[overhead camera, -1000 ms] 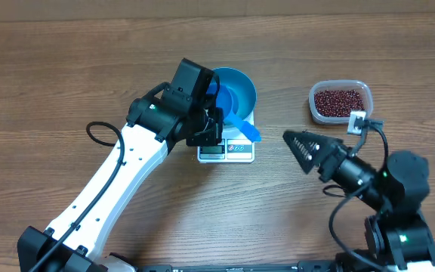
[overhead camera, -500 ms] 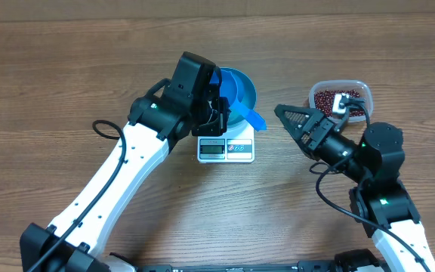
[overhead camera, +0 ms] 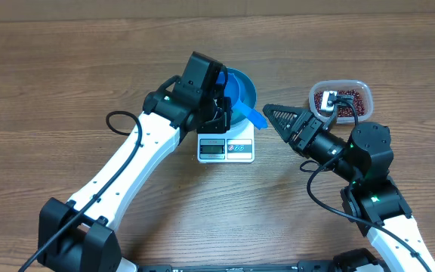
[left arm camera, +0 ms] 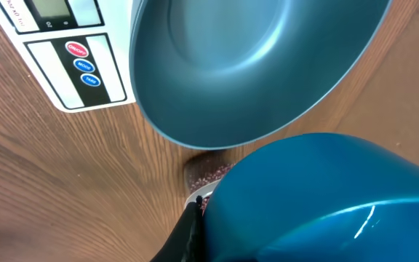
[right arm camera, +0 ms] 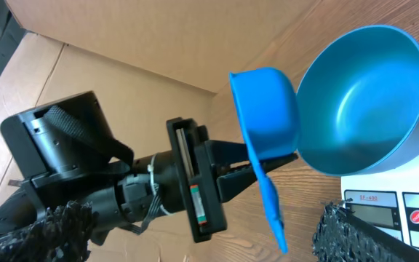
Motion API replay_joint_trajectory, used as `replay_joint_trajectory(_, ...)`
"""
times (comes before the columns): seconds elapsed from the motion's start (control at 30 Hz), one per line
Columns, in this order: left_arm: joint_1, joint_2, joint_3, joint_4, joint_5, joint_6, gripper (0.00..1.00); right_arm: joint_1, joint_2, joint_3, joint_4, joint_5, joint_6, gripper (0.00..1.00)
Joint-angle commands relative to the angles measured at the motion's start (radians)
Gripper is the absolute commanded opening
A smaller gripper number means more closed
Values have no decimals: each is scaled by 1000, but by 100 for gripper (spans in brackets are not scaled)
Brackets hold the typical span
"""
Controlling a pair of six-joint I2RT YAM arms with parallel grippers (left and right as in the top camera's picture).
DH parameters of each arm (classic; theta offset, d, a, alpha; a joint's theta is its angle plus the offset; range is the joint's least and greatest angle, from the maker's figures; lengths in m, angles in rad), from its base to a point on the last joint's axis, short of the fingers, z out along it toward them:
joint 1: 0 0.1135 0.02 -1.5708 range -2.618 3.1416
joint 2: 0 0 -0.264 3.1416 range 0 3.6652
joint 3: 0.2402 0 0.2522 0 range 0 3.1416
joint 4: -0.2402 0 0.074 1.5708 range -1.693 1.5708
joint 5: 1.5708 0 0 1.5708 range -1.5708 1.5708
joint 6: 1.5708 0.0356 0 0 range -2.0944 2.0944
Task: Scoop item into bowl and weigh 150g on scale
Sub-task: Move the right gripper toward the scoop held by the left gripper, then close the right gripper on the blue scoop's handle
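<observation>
Left end effector (right arm camera: 247, 169) clamped on the scoop (right arm camera: 264, 109) by the empty bowl (right arm camera: 362, 87) on the scale (overhead camera: 226, 149) mid-counter (overhead camera: 66, 75), right end effector (overhead camera: 278, 118) gaping close by, beans (overhead camera: 351, 102) in the tub (overhead camera: 314, 97) toward the far right edge, and arms this close could clash and shove the bowl off

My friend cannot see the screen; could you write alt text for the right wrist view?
The left gripper holds a small blue scoop by its cup beside a deep blue bowl, which looks empty and sits on a white scale.
</observation>
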Motion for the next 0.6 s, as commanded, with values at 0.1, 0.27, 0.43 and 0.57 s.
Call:
replay_joint_trajectory(0.1,-6,8,0,9,0,-16,5,7,3,24,8,32,0,99)
replay_joint_trajectory(0.27,-6,8,0,13,16,-16,4,6,5,24,7,34,0,99)
replay_joint_trajectory(0.43,-6,8,0,16,40,-16,4,8,7,24,7,52,0,99)
replay_joint_trajectory(0.57,-6,8,0,3,89,-16,5,8,7,24,7,67,0,99)
